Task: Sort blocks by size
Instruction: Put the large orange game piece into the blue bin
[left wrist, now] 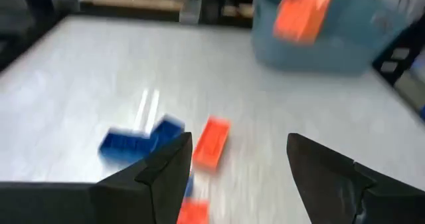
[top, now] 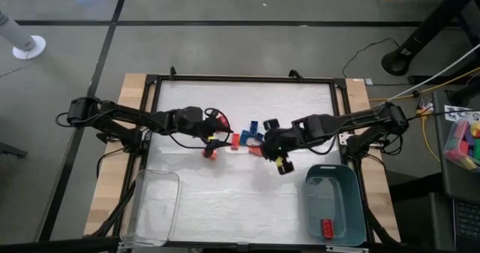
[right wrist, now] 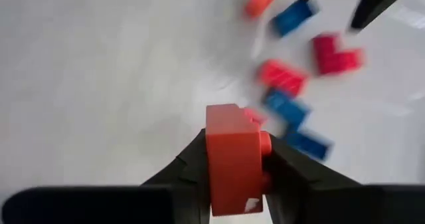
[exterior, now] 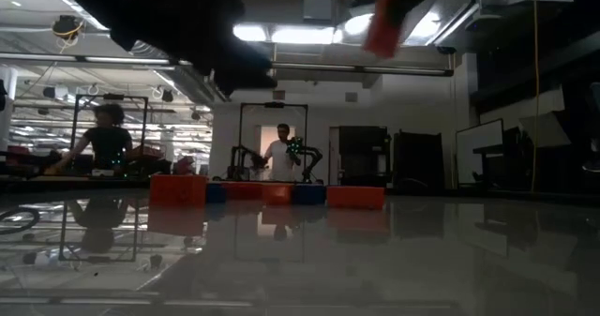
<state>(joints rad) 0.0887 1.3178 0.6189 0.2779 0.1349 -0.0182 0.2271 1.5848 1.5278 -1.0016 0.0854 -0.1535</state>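
Carrying step: your right tool (right wrist: 234, 174) is clamped on a red block (right wrist: 234, 159), lifted off the worktop (top: 247, 185), btwn cluster (top: 244, 137) and blue bin (top: 335, 206). Left tool (left wrist: 232, 164) is spread, over the cluster. Next: swing over a bin, release.

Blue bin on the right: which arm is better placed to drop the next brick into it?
The right arm. Its hand is shut on a red brick, lifted beside the blue bin. The left hand is open and empty over the loose bricks.
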